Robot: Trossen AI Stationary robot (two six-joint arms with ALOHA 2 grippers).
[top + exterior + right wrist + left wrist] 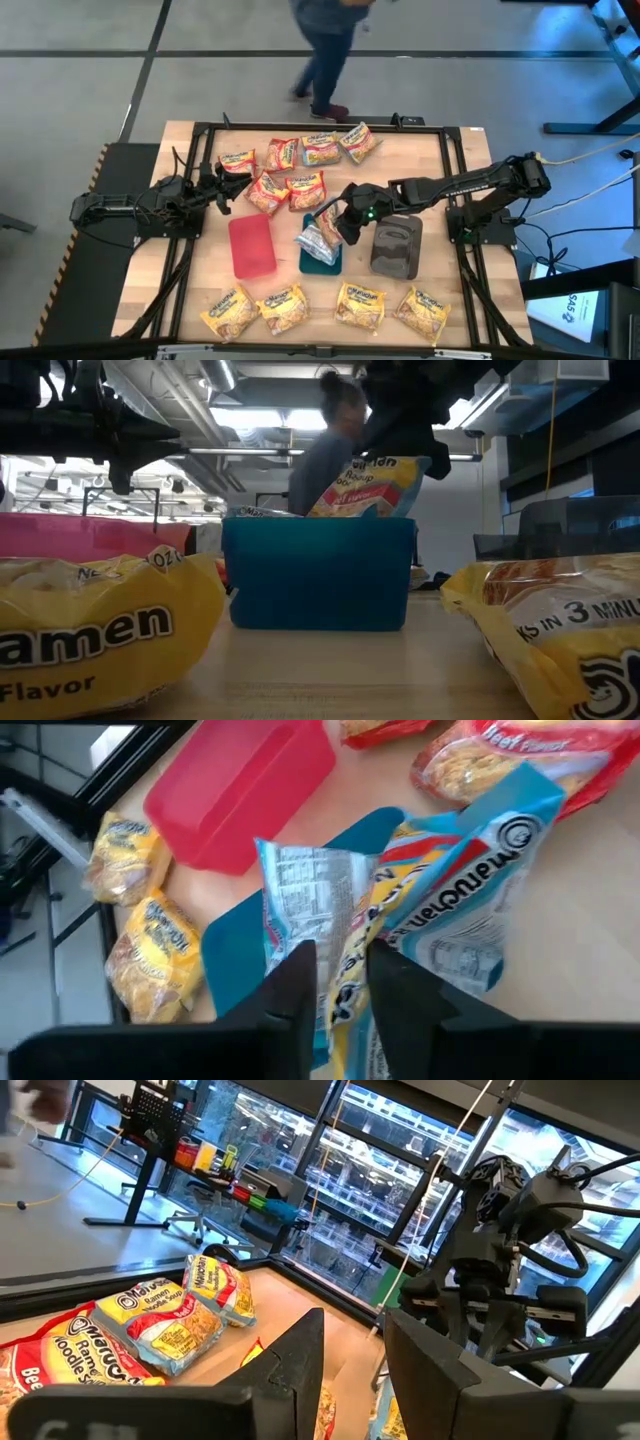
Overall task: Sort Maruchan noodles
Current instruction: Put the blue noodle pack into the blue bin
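The right gripper (338, 222) hangs over the teal tray (322, 262) in the middle of the table (440, 170), its two fingers (290, 990) parted by a narrow gap with a blue-edged Maruchan packet (440, 900) between them; whether the pads actually press the packet cannot be told. That packet leans over the tray's rim, beside a second packet (300, 890) lying back-side up in the tray. The red tray (251, 245) sits just left of the teal one, the dark grey tray (397, 246) just right. Red packets (285, 175) cluster at the far edge, and four yellow packets (325, 308) line the near edge. The left gripper (222, 192) waits near the red cluster, its fingers (295, 1365) apart and holding nothing. A person (325, 50) walks beyond the table.
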